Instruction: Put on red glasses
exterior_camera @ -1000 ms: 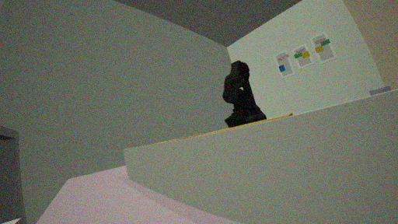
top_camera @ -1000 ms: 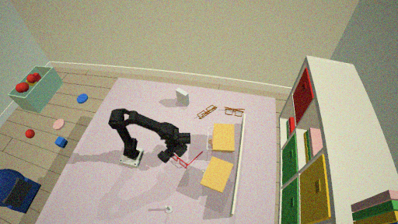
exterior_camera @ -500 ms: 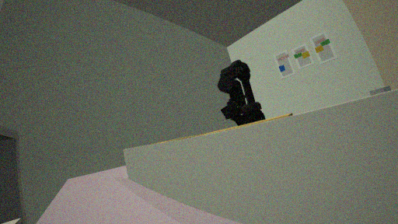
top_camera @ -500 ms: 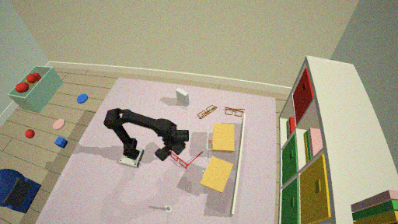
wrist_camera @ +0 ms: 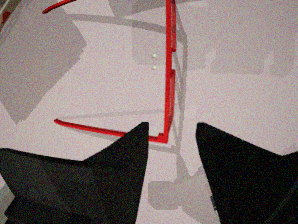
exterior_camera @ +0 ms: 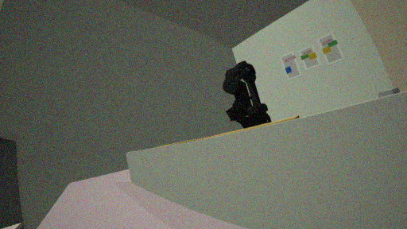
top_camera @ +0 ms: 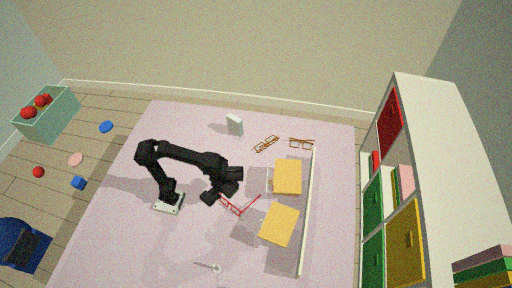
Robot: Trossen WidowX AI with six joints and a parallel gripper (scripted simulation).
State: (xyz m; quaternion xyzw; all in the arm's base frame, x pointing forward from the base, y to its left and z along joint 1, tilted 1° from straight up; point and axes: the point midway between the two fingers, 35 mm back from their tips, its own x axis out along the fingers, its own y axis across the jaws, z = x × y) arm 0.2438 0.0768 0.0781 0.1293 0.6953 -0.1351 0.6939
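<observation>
Wrist view: red glasses lie beyond the parted pincer.

Red glasses lie beside the black hand.

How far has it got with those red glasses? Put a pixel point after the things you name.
Done: the gripper (top_camera: 218,192) (wrist_camera: 172,128) is open beside the red glasses (top_camera: 231,205) (wrist_camera: 168,90). In hand: nothing; its fingers stand apart. Left, it seems: gripping, fitting and letting go. I can't make out the green tag.
</observation>
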